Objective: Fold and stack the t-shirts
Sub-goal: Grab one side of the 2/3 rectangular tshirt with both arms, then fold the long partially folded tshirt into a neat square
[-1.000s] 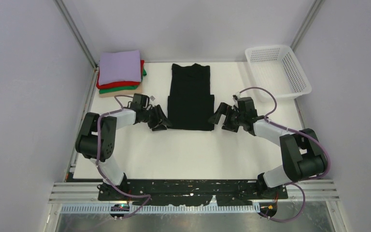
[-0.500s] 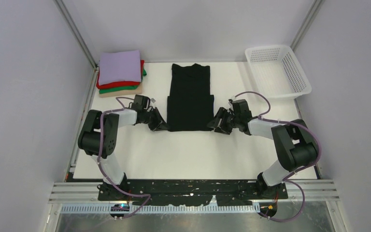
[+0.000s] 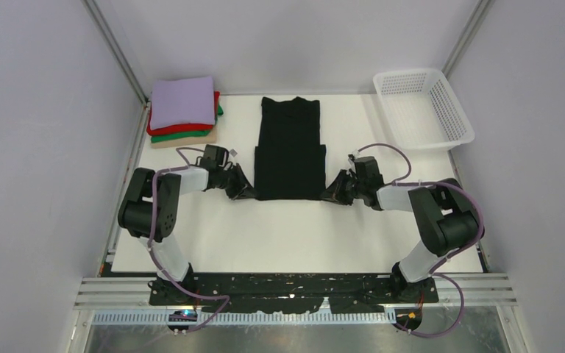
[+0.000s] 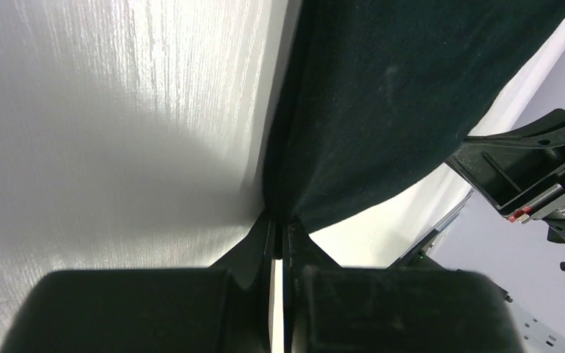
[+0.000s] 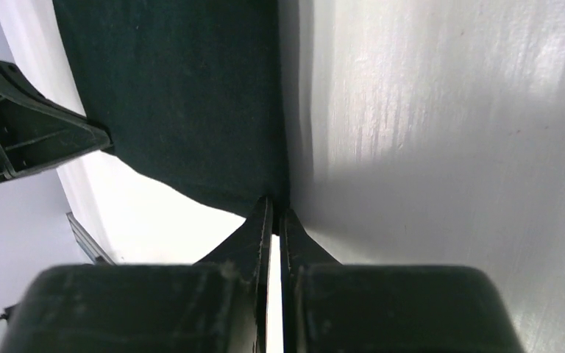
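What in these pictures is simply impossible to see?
- Top view: fingertips of the left gripper and right gripper, tiny and black against the black t-shirt.
- Wrist views: most of that shirt, cut off by frame edges.
- Top view: lower shirts of the folded stack, covered by the lavender shirt; only edges show.

White table (image 3: 287, 235): black t-shirt (image 3: 289, 151) centre, shirt stack (image 3: 184, 110) far-left, basket (image 3: 423, 107) far-right.

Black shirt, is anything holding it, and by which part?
Both: left gripper pinches the black t-shirt at its near left corner, right gripper at its near right corner.
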{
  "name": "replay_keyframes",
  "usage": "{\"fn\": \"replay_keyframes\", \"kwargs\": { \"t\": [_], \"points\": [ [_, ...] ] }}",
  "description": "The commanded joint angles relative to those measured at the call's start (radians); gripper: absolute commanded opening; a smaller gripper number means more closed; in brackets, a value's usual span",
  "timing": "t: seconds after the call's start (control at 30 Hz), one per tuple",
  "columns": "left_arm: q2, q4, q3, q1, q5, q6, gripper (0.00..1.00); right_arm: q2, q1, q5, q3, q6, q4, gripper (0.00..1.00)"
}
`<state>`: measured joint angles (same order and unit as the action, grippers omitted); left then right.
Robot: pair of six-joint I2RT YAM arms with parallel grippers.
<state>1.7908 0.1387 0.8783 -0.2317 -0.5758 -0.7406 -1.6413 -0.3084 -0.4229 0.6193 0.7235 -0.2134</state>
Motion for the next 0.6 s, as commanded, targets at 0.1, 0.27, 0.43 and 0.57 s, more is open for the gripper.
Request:
{"fn": "replay_keyframes", "kwargs": {
  "t": [0.1,0.27,0.43,0.57],
  "points": [
    [-0.132,-0.015,-0.12,-0.025,0.074,0.08,0.0,0.131,-0.027,0.001,-0.133,-0.198,-0.014,0.05],
    [-0.3,-0.012,-0.274,-0.057,0.064,0.06,0.0,0.285,-0.073,-0.078,-0.232,-0.209,0.027,0.05],
    [-0.641,0.119,-0.455,-0.14,0.14,0.008,0.0,0.631,-0.207,-0.073,-0.329,-0.158,0.169,0.05],
    [-0.957,0.335,-0.489,-0.204,0.189,-0.048,0.0,0.939,-0.268,-0.07,-0.314,-0.129,0.369,0.05]
  ]
}}
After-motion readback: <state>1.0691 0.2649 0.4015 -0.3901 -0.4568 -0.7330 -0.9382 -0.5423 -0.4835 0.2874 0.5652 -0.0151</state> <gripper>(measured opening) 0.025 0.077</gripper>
